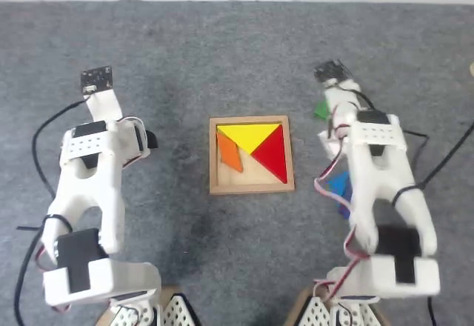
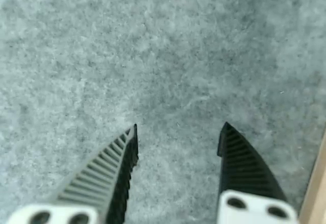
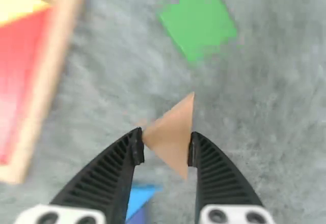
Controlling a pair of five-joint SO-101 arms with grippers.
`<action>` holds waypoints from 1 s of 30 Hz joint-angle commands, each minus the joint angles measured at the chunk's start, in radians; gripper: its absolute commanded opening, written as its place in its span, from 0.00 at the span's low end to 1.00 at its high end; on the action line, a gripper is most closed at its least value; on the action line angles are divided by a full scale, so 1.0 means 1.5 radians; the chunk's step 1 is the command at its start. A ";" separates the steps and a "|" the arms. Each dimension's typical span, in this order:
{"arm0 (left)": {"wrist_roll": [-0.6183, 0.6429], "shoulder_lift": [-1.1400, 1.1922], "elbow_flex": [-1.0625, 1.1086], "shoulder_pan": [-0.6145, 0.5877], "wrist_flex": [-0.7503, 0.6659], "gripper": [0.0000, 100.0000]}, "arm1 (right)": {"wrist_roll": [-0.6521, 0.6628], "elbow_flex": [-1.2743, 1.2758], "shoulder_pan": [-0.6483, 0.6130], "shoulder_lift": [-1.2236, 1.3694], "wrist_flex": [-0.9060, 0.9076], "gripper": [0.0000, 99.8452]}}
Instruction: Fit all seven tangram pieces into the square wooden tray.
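Note:
The square wooden tray [image 1: 252, 187] lies in the middle of the grey carpet. It holds a yellow triangle [image 1: 248, 134], a red triangle [image 1: 274, 155] and an orange parallelogram [image 1: 229, 152]. My right gripper [image 3: 165, 134] is shut on a small tan triangle [image 3: 173, 124], just above the carpet to the right of the tray [image 3: 48, 86]. A green square [image 3: 198, 20] lies beyond it and a blue piece [image 3: 140, 196] close under the fingers. My left gripper [image 2: 178, 127] hangs open over bare carpet, left of the tray edge [image 2: 317, 183].
The right arm [image 1: 378, 163] covers part of the green square [image 1: 321, 110] and of the blue piece [image 1: 339, 185]. The left arm [image 1: 92, 163] stands left of the tray. Cables trail beside both arms.

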 commanded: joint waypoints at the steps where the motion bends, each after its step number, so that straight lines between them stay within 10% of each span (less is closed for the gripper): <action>1: 0.001 -0.005 -0.003 0.002 -0.007 0.25 | -0.005 -0.029 -0.075 -0.094 0.053 0.09; 15: 0.006 -0.006 -0.007 -0.063 -0.007 0.25 | -0.072 -0.004 -0.410 -0.104 0.117 0.09; 30: 0.007 -0.012 -0.029 -0.066 0.048 0.25 | -0.167 0.038 -0.453 -0.082 0.074 0.09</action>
